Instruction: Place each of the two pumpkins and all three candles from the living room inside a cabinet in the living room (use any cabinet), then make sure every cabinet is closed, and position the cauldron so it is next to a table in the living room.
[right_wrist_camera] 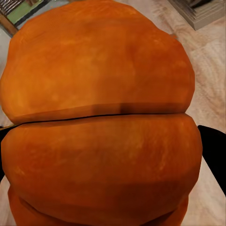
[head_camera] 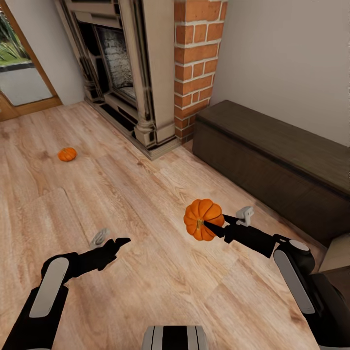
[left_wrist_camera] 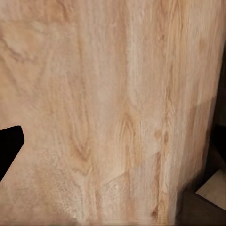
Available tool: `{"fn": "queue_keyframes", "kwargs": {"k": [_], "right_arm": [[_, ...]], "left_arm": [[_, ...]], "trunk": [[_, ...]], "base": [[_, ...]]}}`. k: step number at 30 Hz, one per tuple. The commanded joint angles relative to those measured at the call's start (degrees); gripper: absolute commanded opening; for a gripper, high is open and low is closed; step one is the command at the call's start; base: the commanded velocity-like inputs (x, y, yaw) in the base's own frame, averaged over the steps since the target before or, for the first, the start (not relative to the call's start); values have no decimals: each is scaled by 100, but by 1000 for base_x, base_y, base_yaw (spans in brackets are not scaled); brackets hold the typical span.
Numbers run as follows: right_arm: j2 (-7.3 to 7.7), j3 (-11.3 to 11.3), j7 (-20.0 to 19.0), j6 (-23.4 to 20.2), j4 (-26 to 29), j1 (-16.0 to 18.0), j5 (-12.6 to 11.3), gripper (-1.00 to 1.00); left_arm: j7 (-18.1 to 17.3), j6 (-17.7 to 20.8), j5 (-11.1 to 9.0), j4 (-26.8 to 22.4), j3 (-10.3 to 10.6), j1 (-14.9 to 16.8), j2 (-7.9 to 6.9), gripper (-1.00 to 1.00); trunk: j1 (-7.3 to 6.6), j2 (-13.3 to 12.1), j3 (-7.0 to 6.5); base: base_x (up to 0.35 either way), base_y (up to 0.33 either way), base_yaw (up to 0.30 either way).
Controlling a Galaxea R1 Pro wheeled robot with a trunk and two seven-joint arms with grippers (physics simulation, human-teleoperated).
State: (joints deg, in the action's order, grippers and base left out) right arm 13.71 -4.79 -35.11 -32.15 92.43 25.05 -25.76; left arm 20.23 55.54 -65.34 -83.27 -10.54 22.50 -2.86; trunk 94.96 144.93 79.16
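Currently 1 pumpkin [head_camera: 203, 218] sits clamped in our right gripper [head_camera: 210, 226], carried above the wood floor [head_camera: 146, 272] to the near right, stem facing us; the right wrist view has its ribbed orange skin [right_wrist_camera: 99, 127] pressed close between the dark fingers. The second pumpkin [head_camera: 67, 154] lies on the floor at far left, well apart. The cabinet [head_camera: 272, 165], long, low and dark brown, runs along the right wall with all fronts shut. Our left gripper [head_camera: 111, 244] hangs empty near the floor; we cannot tell its jaw spacing. No candles in sight.

Step in hand, as we judge it: bring pumpkin 1 to the cabinet. To do it well, we should keep the grip firm, face the unit squarely, and open a front with the free left arm before reaching in.
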Motion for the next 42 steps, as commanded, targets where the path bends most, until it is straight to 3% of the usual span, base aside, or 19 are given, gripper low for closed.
{"fn": "queue_keyframes", "kwargs": {"k": [1,4,6,12,29,36,42], "right_arm": [[1,0,13,-45,3,2,-45,-100],[-2,38,13,-100,3,6,-58,-100],[0,198,4,-583,7,3,-70,-100],[-37,515,-2,-1043,10,0,-83,-100],[-87,516,133,-1075,7,0,-44,-100],[-89,511,242,-1078,4,0,-40,-100],[-102,487,466,-1113,3,3,-40,-100]], "left_arm": [[-5,14,22,-27,1,-45,1,100],[-203,0,275,-80,6,-206,9,100],[-334,-225,386,-99,11,-287,17,100],[-424,-751,463,-60,85,-409,14,100],[-432,-896,512,229,121,-448,-3,100],[-454,-905,525,615,85,-472,-4,100],[-669,-1107,717,655,56,-686,-11,100]], "trunk": [[-3,0,-19],[-11,-4,-85],[-16,-7,-130],[-32,-15,-265],[-75,-37,-642],[-93,-47,-797],[-109,-55,-930]], "base": [[0,0,0],[0,0,0],[0,0,7],[0,0,157],[0,0,278],[0,0,287],[0,0,287]]}}
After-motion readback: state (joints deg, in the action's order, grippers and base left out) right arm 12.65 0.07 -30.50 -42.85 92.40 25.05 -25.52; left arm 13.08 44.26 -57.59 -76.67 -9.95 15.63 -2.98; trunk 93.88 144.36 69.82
